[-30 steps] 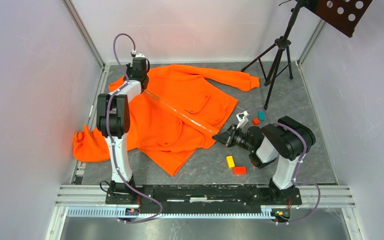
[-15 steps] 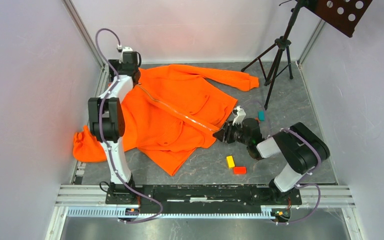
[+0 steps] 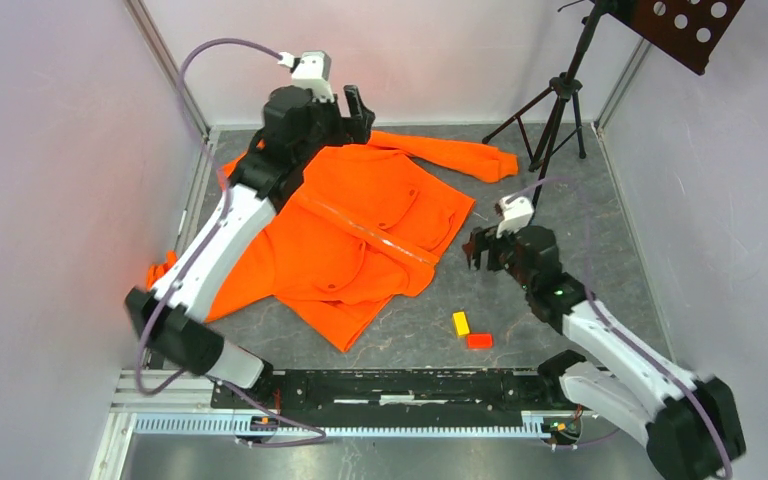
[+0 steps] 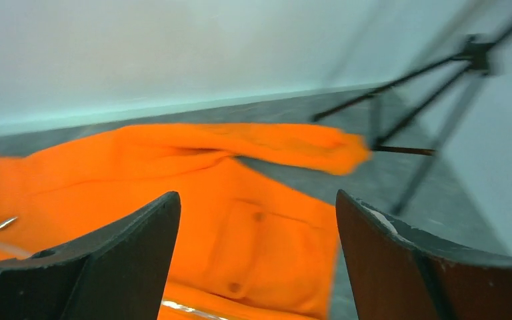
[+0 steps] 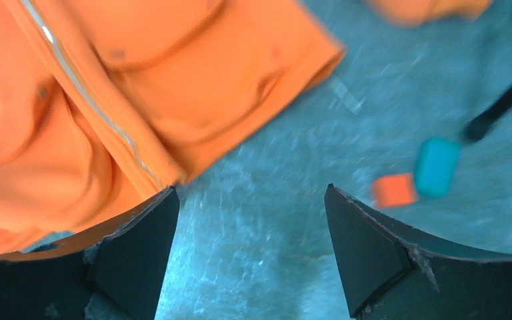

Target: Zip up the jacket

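The orange jacket (image 3: 360, 240) lies flat on the grey table, its pale zipper (image 3: 370, 232) running diagonally from the collar down to the hem. My left gripper (image 3: 360, 112) hangs open in the air above the collar end and touches nothing. From the left wrist, the jacket (image 4: 267, 233) with a chest pocket and one sleeve shows between the spread fingers (image 4: 107, 267) of that gripper (image 4: 256, 195). My right gripper (image 3: 477, 250) is open just right of the hem. In the right wrist view that gripper (image 5: 250, 189) frames bare table, with the jacket (image 5: 107, 100) and zipper (image 5: 87, 93) to its upper left.
A yellow block (image 3: 461, 323) and an orange-red block (image 3: 479, 340) lie near the front, right of the jacket. A teal block (image 5: 437, 167) and an orange block (image 5: 393, 190) sit by my right gripper. A black tripod (image 3: 555, 110) stands at the back right.
Both grippers opened and let go of the jacket. The left arm lifted up and right from the collar. The right arm drew back to the right, off the hem.
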`<state>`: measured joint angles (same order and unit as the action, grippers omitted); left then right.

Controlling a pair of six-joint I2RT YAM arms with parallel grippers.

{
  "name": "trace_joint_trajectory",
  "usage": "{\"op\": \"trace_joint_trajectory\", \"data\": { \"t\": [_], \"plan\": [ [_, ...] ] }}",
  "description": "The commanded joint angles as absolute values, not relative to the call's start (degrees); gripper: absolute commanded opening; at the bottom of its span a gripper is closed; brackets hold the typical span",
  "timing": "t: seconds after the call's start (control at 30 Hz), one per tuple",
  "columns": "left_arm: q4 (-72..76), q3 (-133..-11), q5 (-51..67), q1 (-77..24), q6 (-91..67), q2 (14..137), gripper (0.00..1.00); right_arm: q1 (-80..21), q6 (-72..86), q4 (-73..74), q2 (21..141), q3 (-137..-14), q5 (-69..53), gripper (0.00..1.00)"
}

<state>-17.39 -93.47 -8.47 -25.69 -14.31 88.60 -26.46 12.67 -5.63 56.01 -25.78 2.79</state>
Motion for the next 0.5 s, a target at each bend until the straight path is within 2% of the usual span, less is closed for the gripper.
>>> {"op": "trace_joint_trajectory", "data": {
  "t": [0.0,0.07,0.17,0.33,0.47],
  "plan": [
    [-2.4,-81.6,11.34,-25.66,-20.61,71.18,0.92,-26.45,2.16,9.96,43.46,-37.73,11.19,0.9],
    [3.32,-76.82,17.11,-25.66,-19.21,64.37,0.96,-26.45,0.49,13.27,39.86,-43.25,11.83,0.94],
    [3.34,-72.77,20.42,-25.66,-14.02,54.52,1.0,-26.43,-3.54,16.21,36.23,-51.04,11.56,0.98],
    [7.87,-63.74,15.85,-25.67,-9.05,38.71,1.0,-26.46,-4.87,16.97,32.8,-59.77,11.53,0.98],
    [7.89,-62.72,14.32,-25.66,-5.78,32.94,1.0,-26.48,-5.78,18.51,32.52,-65.03,12.5,0.98]
  ]
}}
